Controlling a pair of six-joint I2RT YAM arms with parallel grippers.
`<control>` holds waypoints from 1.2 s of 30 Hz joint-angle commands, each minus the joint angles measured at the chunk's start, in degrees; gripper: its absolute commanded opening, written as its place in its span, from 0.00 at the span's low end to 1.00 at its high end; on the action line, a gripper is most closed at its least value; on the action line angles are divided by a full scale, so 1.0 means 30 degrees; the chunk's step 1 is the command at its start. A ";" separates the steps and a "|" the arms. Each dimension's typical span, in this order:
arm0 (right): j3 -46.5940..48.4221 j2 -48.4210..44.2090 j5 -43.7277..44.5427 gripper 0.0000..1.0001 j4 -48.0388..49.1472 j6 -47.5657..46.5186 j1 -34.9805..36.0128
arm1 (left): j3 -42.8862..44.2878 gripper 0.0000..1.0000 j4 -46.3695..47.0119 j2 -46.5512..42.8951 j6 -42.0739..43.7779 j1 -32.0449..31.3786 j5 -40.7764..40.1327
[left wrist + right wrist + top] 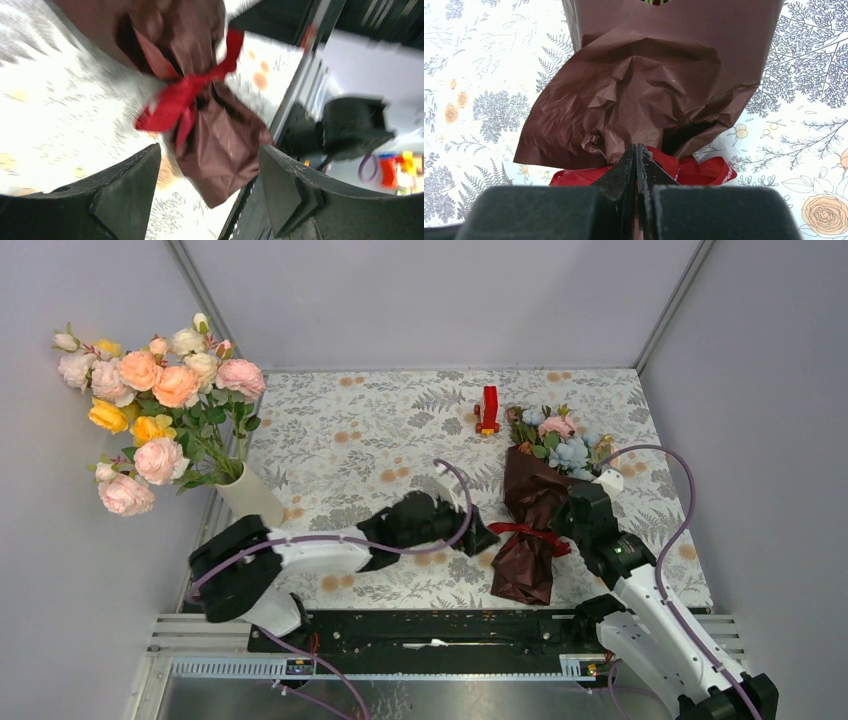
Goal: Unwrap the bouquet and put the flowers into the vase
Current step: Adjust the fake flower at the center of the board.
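Vase (250,496): white, at the table's left edge, holds the big peach, pink and yellow rose bunch (150,410).
Bouquet (525,575): lies flat toward the near right corner, wrapped in dark red paper, with a red ribbon (520,530) tied round it. The flowers (560,435) show at its far end; their stems are hidden by the paper.
Left gripper (207,167): fingers spread, with the wrapped stem end seen between them. The view is blurred and contact is unclear.
Right gripper (637,155): fingers pressed together, tips at the ribbon. Whether any ribbon is caught cannot be told.
Table (350,420): leaf-and-rose print cloth, with a small red upright object (488,410) near the far edge. Grey walls (420,300).
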 commanded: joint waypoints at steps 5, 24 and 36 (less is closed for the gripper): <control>-0.0044 0.0052 0.0357 0.00 -0.0220 -0.0046 -0.0090 | 0.1884 0.74 -0.2561 -0.1827 -0.2888 0.3579 0.1742; 0.0132 0.0694 -0.0022 0.00 -0.0136 0.0097 -0.0091 | 0.3758 0.56 0.2478 0.4906 -0.7920 0.3916 0.5174; 0.0062 0.0523 -0.0111 0.00 -0.0025 0.0072 -0.0091 | 0.5068 0.54 0.3137 0.7427 -0.8520 0.3691 0.5623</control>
